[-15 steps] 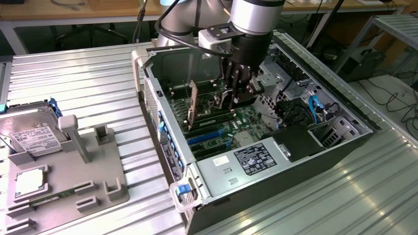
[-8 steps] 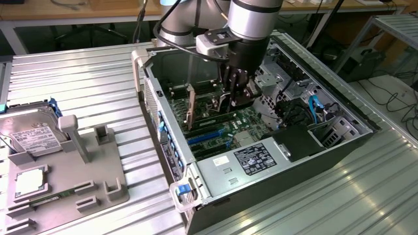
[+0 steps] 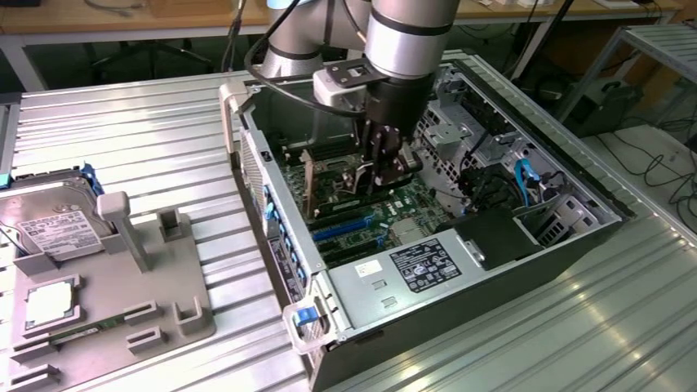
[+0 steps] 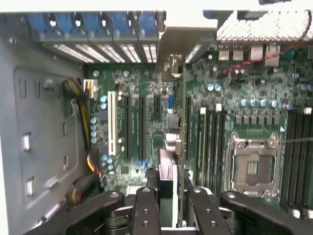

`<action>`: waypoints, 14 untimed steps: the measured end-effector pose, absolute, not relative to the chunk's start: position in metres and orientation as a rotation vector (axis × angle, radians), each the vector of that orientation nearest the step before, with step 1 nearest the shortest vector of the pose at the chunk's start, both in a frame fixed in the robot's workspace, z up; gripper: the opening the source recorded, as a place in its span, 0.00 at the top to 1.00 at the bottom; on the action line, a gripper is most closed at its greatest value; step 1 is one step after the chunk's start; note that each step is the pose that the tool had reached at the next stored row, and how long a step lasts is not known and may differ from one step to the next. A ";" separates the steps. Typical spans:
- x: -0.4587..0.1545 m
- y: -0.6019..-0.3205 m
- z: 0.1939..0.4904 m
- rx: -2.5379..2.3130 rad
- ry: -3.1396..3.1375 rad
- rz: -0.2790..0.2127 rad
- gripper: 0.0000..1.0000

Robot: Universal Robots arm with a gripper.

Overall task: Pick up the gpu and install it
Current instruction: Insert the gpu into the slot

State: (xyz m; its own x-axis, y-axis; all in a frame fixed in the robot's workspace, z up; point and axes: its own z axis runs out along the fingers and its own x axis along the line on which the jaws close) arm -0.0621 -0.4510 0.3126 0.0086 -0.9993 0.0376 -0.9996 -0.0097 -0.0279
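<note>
The gpu [image 4: 171,147] stands on edge inside the open computer case [image 3: 256,155], seen edge-on in the wrist view. It runs from my fingers [image 4: 145,210] to its silver bracket [image 4: 183,41] at the case's rear slot openings. My gripper [image 4: 171,208] is shut on the card's near end, one finger on each face. In the exterior view the gripper [image 3: 384,167] reaches straight down into the case. There the dark gpu [image 3: 332,184] sits low over the motherboard's expansion slots [image 4: 128,127]. Whether the card's edge sits in a slot I cannot tell.
The CPU socket [image 4: 252,166] and memory slots lie beside the card. A power supply [image 3: 419,265] and blue cables [image 3: 523,180] crowd the case. On the exterior view's left, a grey fixture [image 3: 120,302] carries a silver hard drive [image 3: 55,224] and a green memory stick [image 3: 77,333].
</note>
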 end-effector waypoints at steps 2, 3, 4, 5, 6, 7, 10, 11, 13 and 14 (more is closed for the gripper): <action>-0.062 -0.450 0.309 2.226 -2.206 0.073 0.72; -0.062 -0.449 0.307 2.226 -2.206 0.073 0.72; -0.062 -0.448 0.305 2.226 -2.206 0.073 0.72; -0.062 -0.448 0.303 2.226 -2.207 0.073 0.72; -0.062 -0.447 0.302 2.226 -2.207 0.073 0.72; -0.062 -0.447 0.299 2.225 -2.207 0.073 0.72; -0.063 -0.447 0.294 2.225 -2.207 0.073 0.72; -0.064 -0.447 0.292 2.225 -2.207 0.073 0.72; -0.064 -0.447 0.288 2.225 -2.207 0.073 0.72; -0.064 -0.447 0.287 2.225 -2.207 0.073 0.72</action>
